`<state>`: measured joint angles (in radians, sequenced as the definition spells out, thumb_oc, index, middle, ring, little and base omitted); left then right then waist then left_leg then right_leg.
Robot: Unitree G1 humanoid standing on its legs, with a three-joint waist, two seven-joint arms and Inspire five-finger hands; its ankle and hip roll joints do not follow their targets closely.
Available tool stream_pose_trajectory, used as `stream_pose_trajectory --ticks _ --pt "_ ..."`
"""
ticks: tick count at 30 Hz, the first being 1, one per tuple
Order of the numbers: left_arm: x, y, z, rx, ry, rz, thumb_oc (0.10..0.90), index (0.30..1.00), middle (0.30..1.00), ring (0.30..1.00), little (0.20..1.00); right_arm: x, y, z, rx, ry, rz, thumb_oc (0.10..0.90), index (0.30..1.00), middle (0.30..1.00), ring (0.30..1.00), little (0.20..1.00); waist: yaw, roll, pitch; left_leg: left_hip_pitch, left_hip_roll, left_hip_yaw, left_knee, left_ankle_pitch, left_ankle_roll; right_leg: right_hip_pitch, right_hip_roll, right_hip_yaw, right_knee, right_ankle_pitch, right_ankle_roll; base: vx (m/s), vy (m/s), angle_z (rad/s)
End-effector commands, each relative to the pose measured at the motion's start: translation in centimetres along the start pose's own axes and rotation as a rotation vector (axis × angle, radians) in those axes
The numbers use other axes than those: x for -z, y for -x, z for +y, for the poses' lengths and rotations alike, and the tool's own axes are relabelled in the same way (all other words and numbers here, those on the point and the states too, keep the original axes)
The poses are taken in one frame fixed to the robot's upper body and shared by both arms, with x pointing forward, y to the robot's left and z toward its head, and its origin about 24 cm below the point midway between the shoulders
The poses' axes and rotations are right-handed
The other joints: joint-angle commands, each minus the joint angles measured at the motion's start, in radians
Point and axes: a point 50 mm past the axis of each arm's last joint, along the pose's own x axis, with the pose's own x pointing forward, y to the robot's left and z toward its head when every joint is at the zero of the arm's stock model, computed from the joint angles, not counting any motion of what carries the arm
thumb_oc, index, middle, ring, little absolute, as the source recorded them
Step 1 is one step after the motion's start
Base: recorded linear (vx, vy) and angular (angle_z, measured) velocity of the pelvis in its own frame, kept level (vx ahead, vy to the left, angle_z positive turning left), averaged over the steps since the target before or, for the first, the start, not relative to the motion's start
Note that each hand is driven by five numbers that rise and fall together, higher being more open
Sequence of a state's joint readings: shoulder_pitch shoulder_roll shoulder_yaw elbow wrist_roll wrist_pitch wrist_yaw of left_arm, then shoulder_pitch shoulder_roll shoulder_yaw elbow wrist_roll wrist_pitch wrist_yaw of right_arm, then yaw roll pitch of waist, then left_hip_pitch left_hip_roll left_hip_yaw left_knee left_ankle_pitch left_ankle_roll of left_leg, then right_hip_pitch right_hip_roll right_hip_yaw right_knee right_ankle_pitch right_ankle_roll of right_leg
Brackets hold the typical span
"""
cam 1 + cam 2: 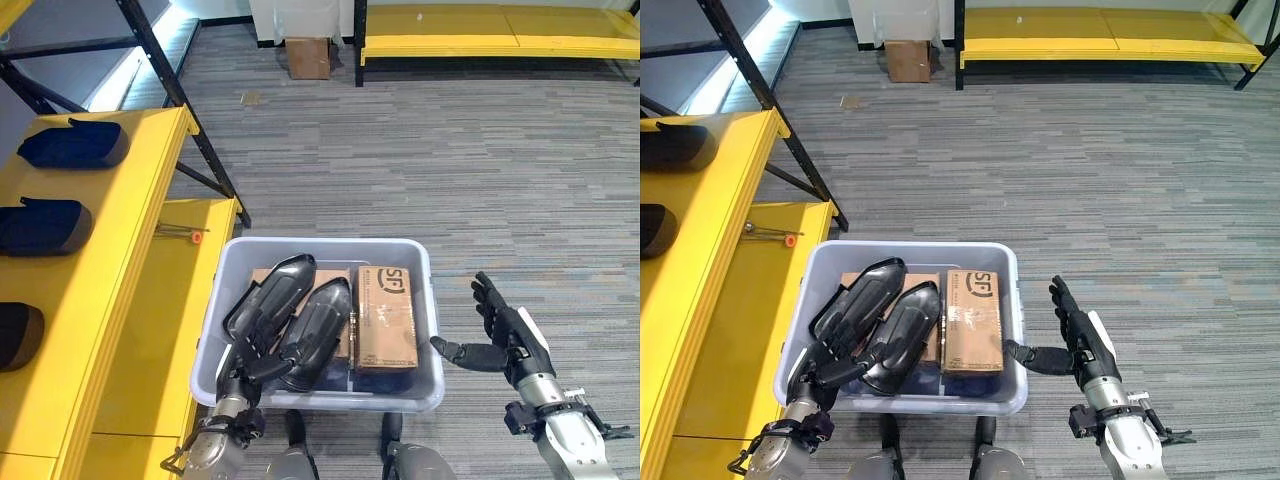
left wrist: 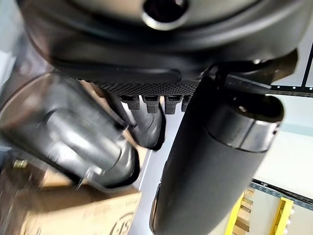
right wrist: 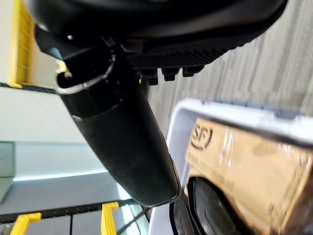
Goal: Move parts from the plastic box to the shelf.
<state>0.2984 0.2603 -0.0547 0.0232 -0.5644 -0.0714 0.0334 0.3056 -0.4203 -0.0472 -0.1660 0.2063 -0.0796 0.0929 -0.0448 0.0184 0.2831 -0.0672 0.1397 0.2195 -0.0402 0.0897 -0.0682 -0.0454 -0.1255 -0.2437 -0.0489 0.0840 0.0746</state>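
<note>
A grey plastic box (image 1: pixel 325 243) stands in front of me. It holds two long black moulded parts (image 1: pixel 272 292) (image 1: pixel 322 328) side by side and a brown carton (image 1: pixel 386 318) to their right. My left hand (image 1: pixel 246 366) reaches over the box's near left corner. Its fingers lie straight along the left part and its thumb (image 2: pixel 210 161) points at the right part. My right hand (image 1: pixel 508 337) hangs open just outside the box's right wall, thumb (image 1: pixel 1032 355) towards the wall. On the yellow shelf (image 1: pixel 130 200) at the left lie three dark parts (image 1: pixel 70 145) (image 1: pixel 40 228) (image 1: pixel 15 335).
A lower yellow shelf board (image 1: pixel 170 320) runs beside the box, with a thin tool with an orange tip (image 1: pixel 182 233) on it. Black shelf struts (image 1: pixel 190 120) slant behind it. Farther off are a cardboard box (image 1: pixel 308 57) on the carpet and a low yellow rack (image 1: pixel 500 30).
</note>
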Motion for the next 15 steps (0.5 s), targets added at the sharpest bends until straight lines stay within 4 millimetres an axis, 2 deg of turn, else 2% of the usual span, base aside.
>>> stream_pose_trajectory --ticks 1,3,5,7,8,9,13,15 --pt "-4.2 0.3 0.6 0.018 -0.075 -0.208 0.9 1.0 1.0 1.0 1.0 -6.7 -1.6 -0.7 0.007 0.169 -0.342 0.9 1.0 1.0 1.0 1.0 0.019 -0.049 -0.047 -0.061 0.04 0.027 0.097 -0.056 -0.007 0.044 -0.045 -0.032 0.055 -0.132 0.035 -0.03 0.116 -0.22" --pt "-4.7 0.3 0.7 0.02 -0.081 -0.226 0.9 1.0 1.0 1.0 1.0 -7.6 -2.0 -1.0 0.014 0.219 -0.377 0.9 1.0 1.0 1.0 1.0 0.026 -0.054 -0.034 -0.085 0.036 0.035 0.11 -0.06 -0.005 0.019 -0.055 -0.034 0.061 -0.126 0.038 -0.06 0.071 -0.09" --pt "-5.2 0.1 0.6 0.031 -0.099 -0.242 0.9 1.0 1.0 1.0 1.0 -9.3 -2.6 -1.4 0.024 0.314 -0.443 0.9 1.0 1.0 1.0 1.0 0.032 -0.06 -0.018 -0.108 0.032 0.023 0.127 -0.086 -0.011 0.005 -0.065 -0.032 0.064 -0.129 0.051 0.02 0.06 0.02" --pt "-5.6 -0.1 0.5 0.045 -0.121 -0.256 0.9 1.0 1.0 1.0 1.0 -10.8 -3.2 -2.0 0.046 0.409 -0.491 0.9 1.0 1.0 1.0 1.0 0.038 -0.064 0.0 -0.141 0.026 0.016 0.141 -0.087 -0.012 -0.015 -0.074 -0.039 0.064 -0.12 0.055 -0.02 0.038 0.05" --pt "-5.6 -0.1 0.5 0.045 -0.121 -0.256 0.9 1.0 1.0 1.0 1.0 -10.8 -3.2 -2.0 0.046 0.409 -0.491 0.9 1.0 1.0 1.0 1.0 0.037 -0.064 0.0 -0.141 0.026 0.016 0.141 -0.087 -0.012 -0.016 -0.074 -0.039 0.064 -0.12 0.055 -0.05 0.031 0.0" --pt "-6.0 -0.2 0.2 0.059 -0.129 -0.265 0.9 1.0 1.0 1.0 1.0 -12.9 -3.8 -2.3 0.066 0.516 -0.567 0.9 1.0 1.0 1.0 1.0 0.044 -0.065 0.015 -0.173 0.023 0.012 0.153 -0.086 -0.012 -0.039 -0.082 -0.047 0.067 -0.111 0.058 -0.05 0.033 0.0" --pt "-6.2 -0.5 -0.3 0.093 -0.155 -0.261 0.9 1.0 1.0 1.0 1.0 -16.8 -5.5 -1.1 0.015 0.695 -0.699 0.9 1.0 1.0 1.0 1.0 0.068 -0.069 0.056 -0.219 0.021 0.008 0.163 -0.082 -0.011 -0.082 -0.09 -0.056 0.075 -0.096 0.06 -0.05 0.026 0.04" --pt "-6.3 -0.6 -0.4 0.095 -0.155 -0.264 0.9 1.0 1.0 1.0 1.0 -17.1 -5.7 -0.9 0.008 0.698 -0.71 0.9 1.0 1.0 1.0 1.0 0.069 -0.071 0.064 -0.225 0.022 0.008 0.165 -0.081 -0.011 -0.087 -0.09 -0.057 0.077 -0.095 0.06 -0.03 0.0 0.11"
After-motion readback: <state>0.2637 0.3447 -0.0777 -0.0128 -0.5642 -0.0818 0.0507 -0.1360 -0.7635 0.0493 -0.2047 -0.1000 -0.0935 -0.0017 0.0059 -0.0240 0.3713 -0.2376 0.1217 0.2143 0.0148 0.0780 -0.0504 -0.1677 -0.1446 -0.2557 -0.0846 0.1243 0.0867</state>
